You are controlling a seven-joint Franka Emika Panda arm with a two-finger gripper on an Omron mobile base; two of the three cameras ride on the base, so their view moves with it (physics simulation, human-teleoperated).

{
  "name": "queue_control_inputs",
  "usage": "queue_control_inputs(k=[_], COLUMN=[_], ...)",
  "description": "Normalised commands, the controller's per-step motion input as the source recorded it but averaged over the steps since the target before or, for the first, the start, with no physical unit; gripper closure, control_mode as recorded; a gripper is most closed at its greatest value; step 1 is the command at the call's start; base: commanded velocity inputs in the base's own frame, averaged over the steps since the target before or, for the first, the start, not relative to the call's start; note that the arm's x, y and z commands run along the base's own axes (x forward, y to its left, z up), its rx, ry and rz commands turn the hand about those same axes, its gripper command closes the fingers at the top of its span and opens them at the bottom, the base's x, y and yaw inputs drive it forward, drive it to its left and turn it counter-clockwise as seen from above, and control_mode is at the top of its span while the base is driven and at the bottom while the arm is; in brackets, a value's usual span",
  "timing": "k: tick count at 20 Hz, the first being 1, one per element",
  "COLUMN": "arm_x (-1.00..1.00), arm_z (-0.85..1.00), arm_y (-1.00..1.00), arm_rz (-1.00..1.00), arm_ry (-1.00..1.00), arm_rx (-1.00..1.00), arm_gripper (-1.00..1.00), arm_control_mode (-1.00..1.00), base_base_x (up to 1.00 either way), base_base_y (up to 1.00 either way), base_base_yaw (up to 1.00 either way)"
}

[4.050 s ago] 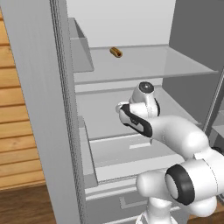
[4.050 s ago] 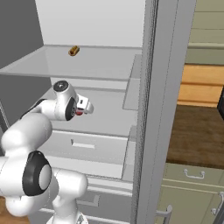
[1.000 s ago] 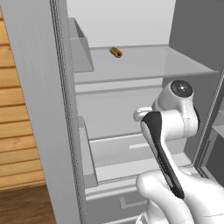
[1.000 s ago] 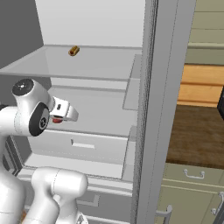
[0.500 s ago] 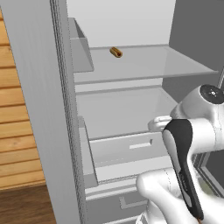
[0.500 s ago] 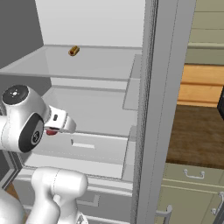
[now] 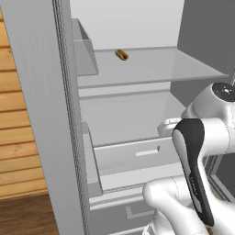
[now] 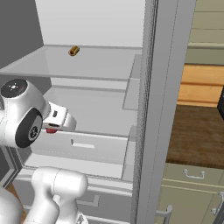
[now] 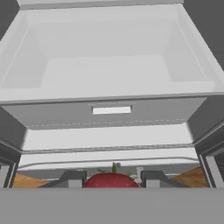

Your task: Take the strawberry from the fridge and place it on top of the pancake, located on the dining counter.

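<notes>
Two-finger gripper [image 9: 112,178] is clamped on the small dark-red strawberry [image 9: 111,180], held in front of the open light-grey fridge [image 7: 137,151] at drawer level. For the carry to the dining counter: keep the grip steady, clear the door edge [image 8: 159,109], avoid fast wrist swings.

Simulated home kitchen, open light-grey fridge [image 7: 50,92] with glass shelf [image 7: 151,69] and closed drawer [image 9: 109,78], wood plank wall [image 7: 18,151], pale green cabinets with drawer handles [image 8: 192,183], brown wooden floor [image 7: 27,215]
</notes>
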Motion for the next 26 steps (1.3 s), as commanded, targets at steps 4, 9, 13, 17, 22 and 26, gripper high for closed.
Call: queue_control_inputs(k=[4,9,13,17,22,26], arm_x=[-0.05,0.0,0.0,0.0,0.0,0.0], arm_z=[-0.34,-0.22,0.0,0.0,0.0,0.0], arm_y=[0.0,0.0,0.0,0.0,0.0,0.0], arm_rz=[-0.19,-0.1,0.0,0.0,0.0,0.0], arm_ry=[-0.03,-0.01,0.0,0.0,0.0,0.0], arm_rx=[-0.02,-0.01,0.0,0.0,0.0,0.0], arm_gripper=[1.0,1.0,1.0,1.0,1.0,1.0], arm_control_mode=[-1.0,-1.0,-1.0,-1.0,1.0,1.0], base_base_x=[0.0,0.0,0.0,0.0,-0.19,-0.58], base_base_y=[0.0,0.0,0.0,0.0,0.0,-0.02], base_base_yaw=[0.0,0.0,0.0,0.0,0.01,0.08])
